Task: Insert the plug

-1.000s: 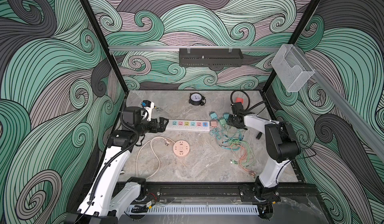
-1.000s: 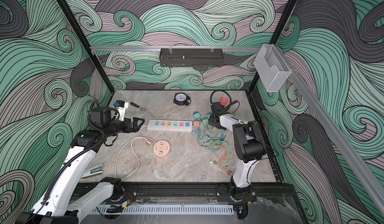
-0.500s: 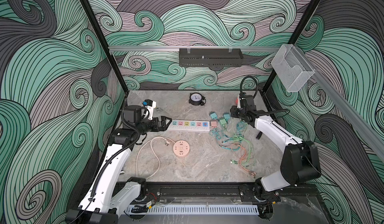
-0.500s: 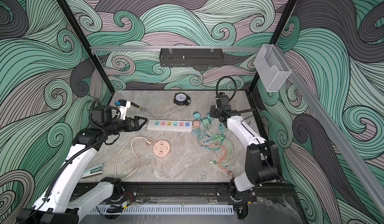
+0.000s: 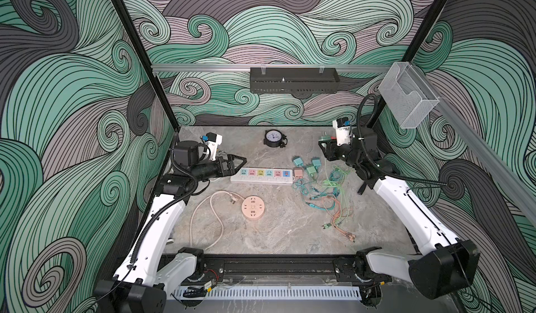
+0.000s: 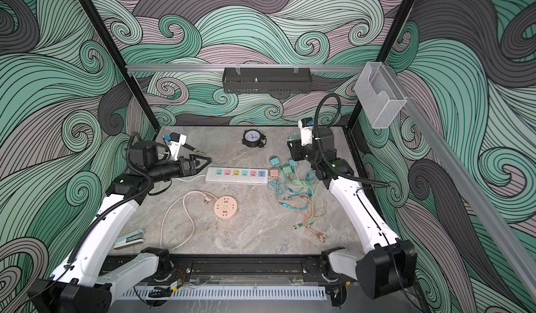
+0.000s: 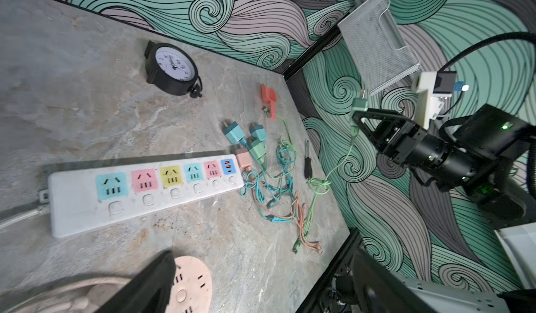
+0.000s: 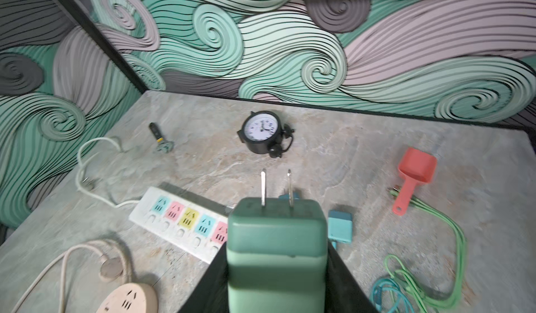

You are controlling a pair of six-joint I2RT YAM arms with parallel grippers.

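i am gripping a green two-pin plug (image 8: 275, 233) in the right gripper (image 7: 358, 115), whose jaws are pinching its body from both sides. i am carrying it in the air near the back right corner of the marble table (image 5: 275, 230), well apart from the white power strip (image 5: 262, 175). the left gripper (image 5: 239, 164) is hovering with its jaws spread wide, just beside the strip's left end and holding nothing.

what i am worrying about: the pins (image 8: 262, 188) are not pointing down at the sockets, so i am judging that a wrist turn is needed, and a crooked approach could jam them against the coloured face. the plug's green cable (image 7: 336, 166) is trailing down into the tangle of cables (image 5: 324, 198), where it could snag and drag the lot. the strip is lying loose and could slide under a push.

i am finding no brand or label, and the clock (image 5: 274, 138) numerals are too small to read.
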